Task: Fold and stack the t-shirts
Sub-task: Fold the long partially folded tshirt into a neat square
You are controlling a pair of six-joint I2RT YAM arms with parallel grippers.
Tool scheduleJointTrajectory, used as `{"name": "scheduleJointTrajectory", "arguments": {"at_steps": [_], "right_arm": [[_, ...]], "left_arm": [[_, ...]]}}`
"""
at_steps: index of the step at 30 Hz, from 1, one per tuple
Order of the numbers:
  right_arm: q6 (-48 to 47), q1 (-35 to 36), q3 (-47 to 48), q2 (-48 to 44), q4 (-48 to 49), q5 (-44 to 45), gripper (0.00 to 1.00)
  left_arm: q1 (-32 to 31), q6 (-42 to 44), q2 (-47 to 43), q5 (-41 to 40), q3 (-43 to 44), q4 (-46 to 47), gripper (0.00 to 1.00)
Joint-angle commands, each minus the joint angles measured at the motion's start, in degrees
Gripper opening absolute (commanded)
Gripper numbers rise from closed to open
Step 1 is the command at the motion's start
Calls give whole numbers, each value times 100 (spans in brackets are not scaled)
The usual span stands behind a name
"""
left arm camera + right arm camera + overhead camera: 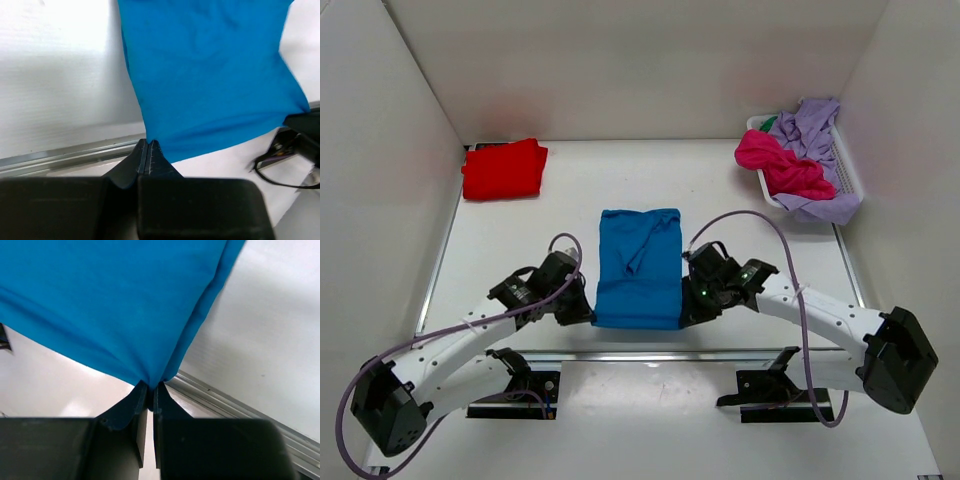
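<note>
White tabletop [720,190] carries a bright blue cloth t-shirt [638,270], folded into a long rectangle at its centre, between the two arms. A white slatted plastic basket [848,172] in the far right corner holds a crumpled lilac t-shirt [817,125] and a magenta pink t-shirt [780,165]. A folded red t-shirt [503,168] lies far left. The left gripper [148,145] and the right gripper [150,387] each pinch a near corner of the blue shirt, jaws clamped tight.
</note>
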Motion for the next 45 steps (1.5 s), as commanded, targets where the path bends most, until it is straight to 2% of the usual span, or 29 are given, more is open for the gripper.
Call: {"name": "scheduleJointTrajectory", "arguments": {"at_steps": [1, 8, 16, 29, 39, 45], "right_arm": [[-488, -318, 497, -14, -886, 59, 0], [-1174, -793, 1560, 601, -1360, -100, 0], [-1973, -1487, 2772, 1374, -1721, -153, 0], [-2580, -2155, 4479, 2535, -1854, -135, 0], [-2818, -2428, 4866, 3256, -1590, -188, 0], [-2914, -2542, 5577, 3756, -1616, -188, 0]], "left_arm": [[356, 268, 88, -209, 438, -554, 0], [541, 628, 755, -68, 1343, -633, 0], [1525, 1155, 1449, 293, 2327, -378, 0], [1930, 1516, 2759, 715, 3550, -9, 0], [2238, 1578, 3340, 908, 3928, 255, 0], [2379, 1577, 3630, 1013, 3982, 474, 0]]}}
